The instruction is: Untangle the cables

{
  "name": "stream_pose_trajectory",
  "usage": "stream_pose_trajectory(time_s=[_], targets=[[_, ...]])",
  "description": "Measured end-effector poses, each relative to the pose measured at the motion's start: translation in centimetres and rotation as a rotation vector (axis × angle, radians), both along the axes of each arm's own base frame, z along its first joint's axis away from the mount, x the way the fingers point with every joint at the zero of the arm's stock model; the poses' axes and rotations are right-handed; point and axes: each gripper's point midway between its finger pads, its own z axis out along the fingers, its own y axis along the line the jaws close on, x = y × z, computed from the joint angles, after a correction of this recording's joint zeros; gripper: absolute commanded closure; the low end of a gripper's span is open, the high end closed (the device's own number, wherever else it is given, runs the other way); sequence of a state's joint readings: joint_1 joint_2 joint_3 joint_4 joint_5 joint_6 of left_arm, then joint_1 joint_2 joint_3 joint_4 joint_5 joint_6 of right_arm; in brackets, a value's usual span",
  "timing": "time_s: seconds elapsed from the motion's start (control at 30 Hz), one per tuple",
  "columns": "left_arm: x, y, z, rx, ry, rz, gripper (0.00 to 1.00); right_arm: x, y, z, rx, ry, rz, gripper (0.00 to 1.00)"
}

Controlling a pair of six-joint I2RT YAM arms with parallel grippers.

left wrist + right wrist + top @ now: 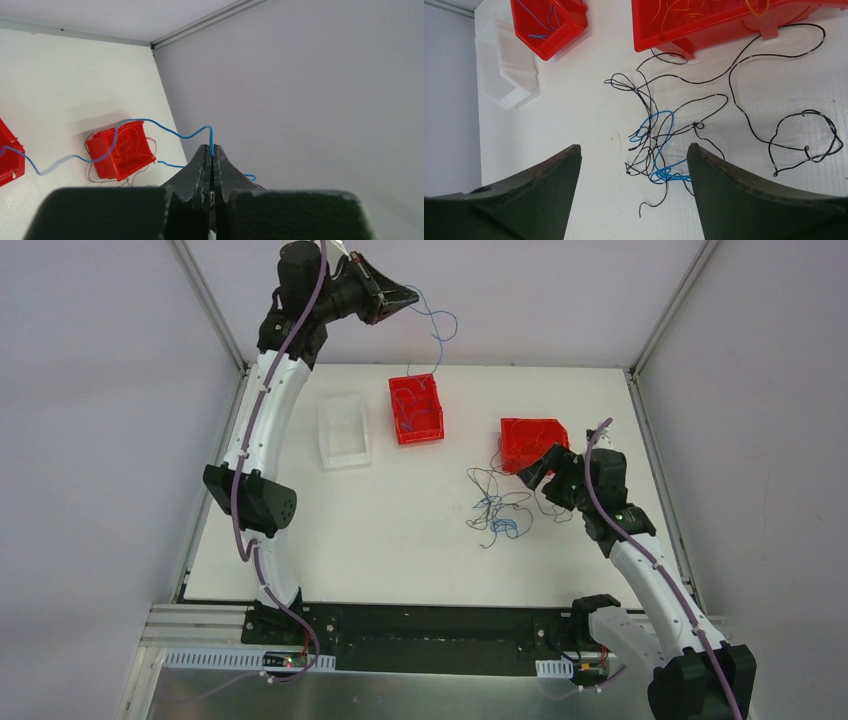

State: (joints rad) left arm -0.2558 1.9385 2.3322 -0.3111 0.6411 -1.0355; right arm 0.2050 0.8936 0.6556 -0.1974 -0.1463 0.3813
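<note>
Aloft, blue cable (211, 142) between left fingers (198, 172).

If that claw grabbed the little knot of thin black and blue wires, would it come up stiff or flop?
Probably flop: the thin blue wire pinched in the shut left gripper sags in loose waves. The knot of black and blue wires would likely rise as one trailing clump, since its strands loop through each other. Hair-fine, it looks very light.

No readable text, label or number anywhere (bins included).
</note>
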Motion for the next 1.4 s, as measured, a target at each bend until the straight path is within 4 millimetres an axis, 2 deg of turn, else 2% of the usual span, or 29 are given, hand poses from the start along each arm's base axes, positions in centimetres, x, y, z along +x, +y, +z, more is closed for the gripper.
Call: stream_pose_trajectory(time_s=[0.13,0.3,0.47,0.57,0.83,0.97,1.13,1.23,1.3,1.4], targets=[[2.1,-0.4,-3.3,0.016,0.065,0.006,1.00,0.0,0.0,0.0,0.000,0.000,0.000,0.19],[4.8,-0.4,-9.5,0.053,0.194,0.031,1.00,0.0,0.0,0.1,0.001,-0.002,0.000,0.19],[6.0,0.3,-15.0,0.088,0.313,0.062,1.00,-0.1,0.0,0.5,0.004,-0.018,0.000,0.19],[6.0,0.4,-16.7,0.101,0.354,0.065,1.00,-0.1,0.0,0.6,0.004,-0.023,-0.001,0.19],[6.0,0.8,-18.6,0.125,0.379,0.068,1.00,-0.1,0.0,0.6,0.004,-0.023,-0.001,0.19],[6.4,1.4,-20.2,0.185,0.364,0.098,1.00,-0.1,0.0,0.6,0.004,-0.023,-0.001,0.19],[7.7,4.1,-23.3,0.378,0.329,0.215,1.00,-0.1,0.0,0.6,0.004,-0.023,-0.001,0.19],[9.3,5.5,-25.4,0.502,0.306,0.270,1.00,-0.1,0.0,0.7,0.004,-0.023,-0.001,0.19],[10.3,6.2,-27.4,0.581,0.303,0.285,1.00,-0.1,0.0,0.7,0.004,-0.024,-0.001,0.19],[10.3,6.4,-31.0,0.695,0.333,0.277,1.00,-0.2,-0.1,0.7,0.005,-0.026,-0.002,0.19]])
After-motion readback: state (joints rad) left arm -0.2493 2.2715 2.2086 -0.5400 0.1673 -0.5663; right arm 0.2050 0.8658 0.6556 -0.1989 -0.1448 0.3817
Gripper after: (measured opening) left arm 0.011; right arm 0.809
